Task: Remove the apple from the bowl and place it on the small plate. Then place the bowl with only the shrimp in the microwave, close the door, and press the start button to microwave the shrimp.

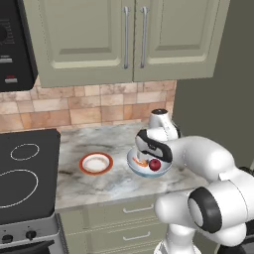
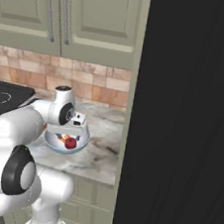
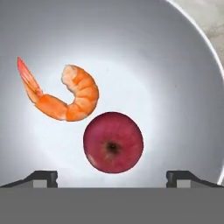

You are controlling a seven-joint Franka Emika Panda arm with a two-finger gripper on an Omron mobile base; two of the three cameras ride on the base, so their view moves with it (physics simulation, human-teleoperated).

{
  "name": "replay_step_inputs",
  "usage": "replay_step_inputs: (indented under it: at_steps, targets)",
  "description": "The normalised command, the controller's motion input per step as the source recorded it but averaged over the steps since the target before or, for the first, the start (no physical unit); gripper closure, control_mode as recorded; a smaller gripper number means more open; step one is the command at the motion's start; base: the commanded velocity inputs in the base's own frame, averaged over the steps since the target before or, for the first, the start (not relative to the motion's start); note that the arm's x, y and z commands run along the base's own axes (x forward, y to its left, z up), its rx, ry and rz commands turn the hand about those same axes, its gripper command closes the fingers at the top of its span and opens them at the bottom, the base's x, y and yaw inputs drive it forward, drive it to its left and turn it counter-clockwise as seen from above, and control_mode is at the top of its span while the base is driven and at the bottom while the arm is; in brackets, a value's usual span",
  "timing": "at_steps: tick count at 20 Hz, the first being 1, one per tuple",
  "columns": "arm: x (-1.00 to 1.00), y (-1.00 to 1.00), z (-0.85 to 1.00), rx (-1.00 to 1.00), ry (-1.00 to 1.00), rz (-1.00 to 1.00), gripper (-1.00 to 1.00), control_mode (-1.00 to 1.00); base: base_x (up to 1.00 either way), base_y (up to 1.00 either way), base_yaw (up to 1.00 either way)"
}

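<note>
The white bowl [image 1: 139, 167] [image 2: 78, 145] [image 3: 183, 87] stands on the marble counter and holds a dark red apple [image 1: 155, 164] [image 2: 70, 142] [image 3: 113, 142] and an orange curled shrimp [image 1: 142, 162] [image 2: 62, 138] [image 3: 70, 98]. My gripper [image 3: 112, 177] hangs open directly above the bowl's inside, its two fingertips [image 3: 43, 178] wide apart on either side of the apple, nothing between them. The small orange-rimmed plate [image 1: 96, 163] sits left of the bowl. The black microwave [image 1: 15, 44] is at the upper left edge.
A black cooktop [image 1: 25, 173] lies left of the counter. Pale green cabinets [image 1: 129, 37] hang above the tiled backsplash. A tall dark panel [image 2: 183, 118] stands close on the right of the bowl. Drawers [image 1: 119, 218] run below the counter edge.
</note>
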Motion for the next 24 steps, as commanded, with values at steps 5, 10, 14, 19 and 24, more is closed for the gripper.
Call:
replay_step_inputs:
  at_steps: [5,10,14,19,24]
  targets:
    - [0.11,0.0,-0.3,0.0,0.0,0.0,-1.0,-1.0,0.0,0.0,0.0]
    - [-0.15,0.0,-0.25,0.0,0.0,0.0,-1.0,-1.0,0.0,0.0,0.0]
    - [-0.03,0.01,-0.45,-0.01,0.0,0.0,1.0,-1.0,0.0,0.0,0.0]
    - [-0.05,0.03,-0.05,0.0,-0.01,0.0,1.0,-1.0,0.0,0.0,0.0]
    - [-0.28,0.37,0.85,-0.01,-0.21,0.02,1.0,-1.0,0.0,0.0,0.0]
